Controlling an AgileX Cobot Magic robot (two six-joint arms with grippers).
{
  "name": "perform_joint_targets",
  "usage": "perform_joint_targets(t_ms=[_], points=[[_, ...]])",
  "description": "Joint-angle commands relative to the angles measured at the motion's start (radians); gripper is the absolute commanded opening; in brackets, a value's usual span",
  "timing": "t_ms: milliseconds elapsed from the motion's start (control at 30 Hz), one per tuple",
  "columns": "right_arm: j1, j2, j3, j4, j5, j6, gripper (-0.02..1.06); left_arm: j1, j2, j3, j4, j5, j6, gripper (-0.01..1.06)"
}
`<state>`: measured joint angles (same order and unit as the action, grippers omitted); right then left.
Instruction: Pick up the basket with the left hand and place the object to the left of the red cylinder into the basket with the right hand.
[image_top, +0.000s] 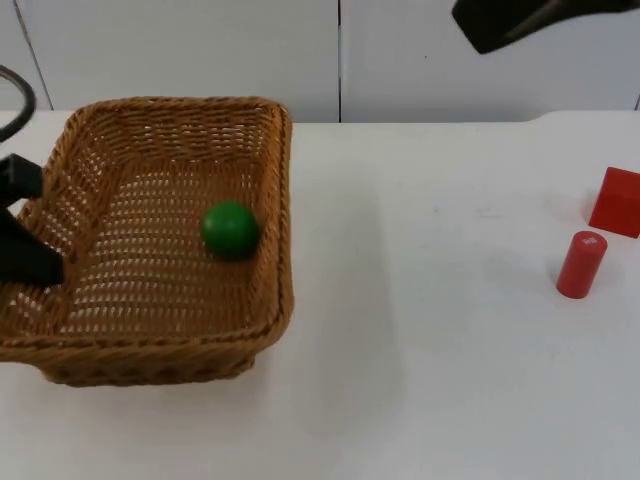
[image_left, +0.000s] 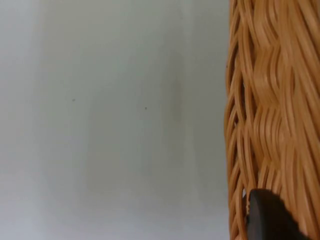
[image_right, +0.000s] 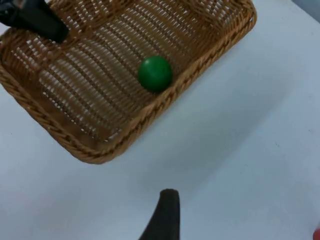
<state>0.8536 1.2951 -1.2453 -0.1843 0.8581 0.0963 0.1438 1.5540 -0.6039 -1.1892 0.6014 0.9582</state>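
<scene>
Basket (image_top: 150, 240) is the landmark. Left claw (image_top: 25, 245) sits on its left wall, clenched over the wicker rim, one finger inside and one outside; that pinch is what carries it. Shadow under the basket's right side suggests it's lifted off the counter (image_top: 450, 350), tilted a bit. Green ball (image_top: 230, 229) lies on the basket floor, right of centre, near the right wall, so the drop looks done. Well right of the basket: red cylinder (image_top: 581, 264) upright, red block (image_top: 616, 202) just beyond it. Right claw (image_top: 505, 25) hangs high, right of the basket; it's empty; can't tell if it's open or shut.
</scene>
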Motion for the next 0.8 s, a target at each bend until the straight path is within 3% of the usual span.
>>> perform_joint_targets(t_ms=[0,200,367,700,767], points=[[0.002,-0.009,0.004,0.003,-0.017,0.004,0.74,-0.034,0.023,-0.013,-0.065,-0.013,0.022,0.00],[0.002,-0.009,0.004,0.007,-0.017,0.004,0.74,-0.175,0.189,-0.132,-0.152,-0.101,0.043,0.00],[0.002,-0.009,0.004,0.007,-0.019,0.004,0.74,-0.266,0.343,-0.244,-0.244,-0.117,0.095,0.00],[0.002,-0.009,0.004,0.005,-0.057,0.004,0.74,-0.340,0.506,-0.384,-0.291,-0.124,0.141,0.00],[0.002,-0.009,0.004,0.005,-0.067,0.004,0.74,-0.340,0.509,-0.384,-0.293,-0.146,0.167,0.07]])
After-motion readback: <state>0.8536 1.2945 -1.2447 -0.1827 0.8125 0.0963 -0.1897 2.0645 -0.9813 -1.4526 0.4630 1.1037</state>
